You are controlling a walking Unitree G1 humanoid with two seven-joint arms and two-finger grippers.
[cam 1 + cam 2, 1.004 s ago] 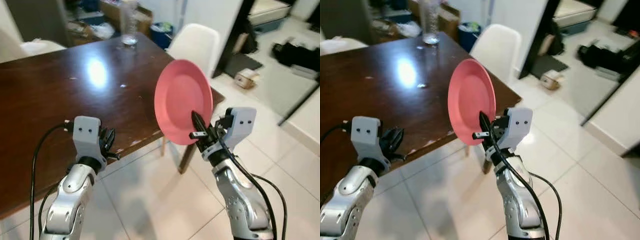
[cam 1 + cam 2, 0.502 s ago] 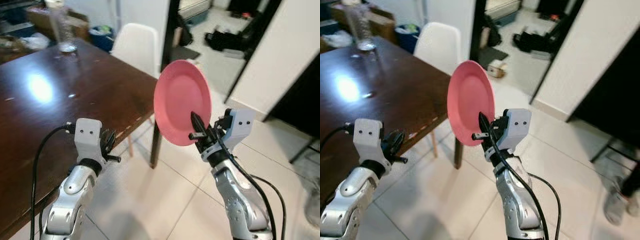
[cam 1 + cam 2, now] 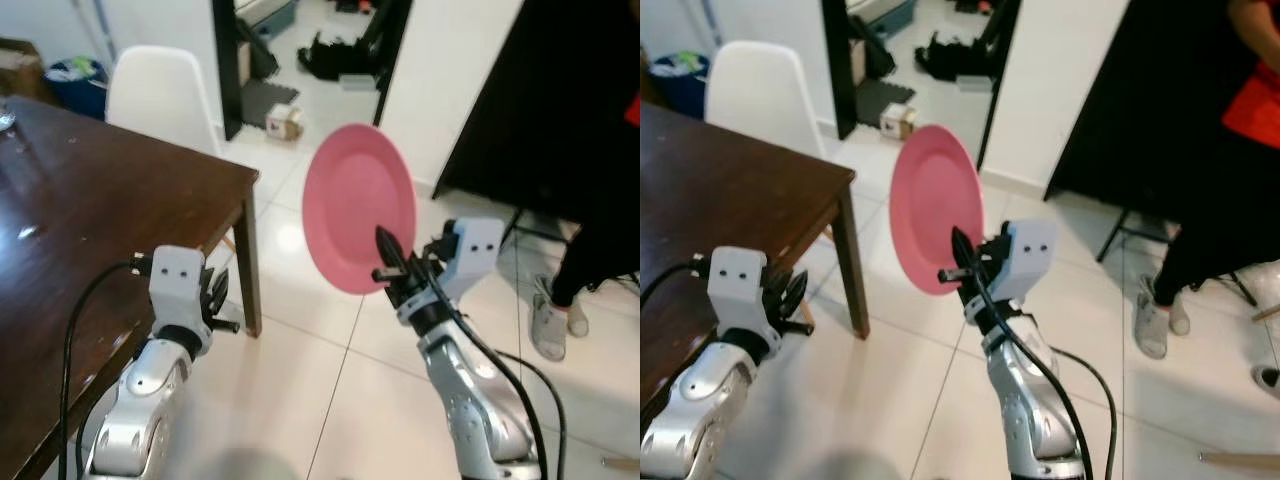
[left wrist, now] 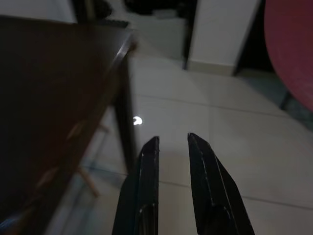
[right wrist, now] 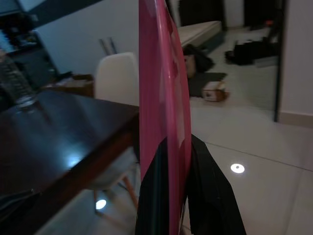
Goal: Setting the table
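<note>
Right gripper (image 3: 392, 262): fingers clamped on the lower rim of the pink plate (image 3: 358, 207), one finger on each face. Plate stands on edge, upright above the gripper, held out over bare tiled floor (image 3: 330, 340).

Left gripper (image 3: 212, 300): fingers a little apart, nothing between them. It hangs just off the near edge of the table.

Outward from the right gripper: dark wooden table (image 3: 90, 210) lies well off to the left, its corner and leg nearest. A white chair (image 3: 165, 95) sits beyond the far side of the table. A person's legs and shoes (image 3: 550, 325) stand to the right, near a dark doorway.

Progress, as judged: plate is in hand but not yet set down. The visible stretch of tabletop carries no place setting. The plate is off to the side of the table, so the carry to a seat position, the levelling and the release all remain.
</note>
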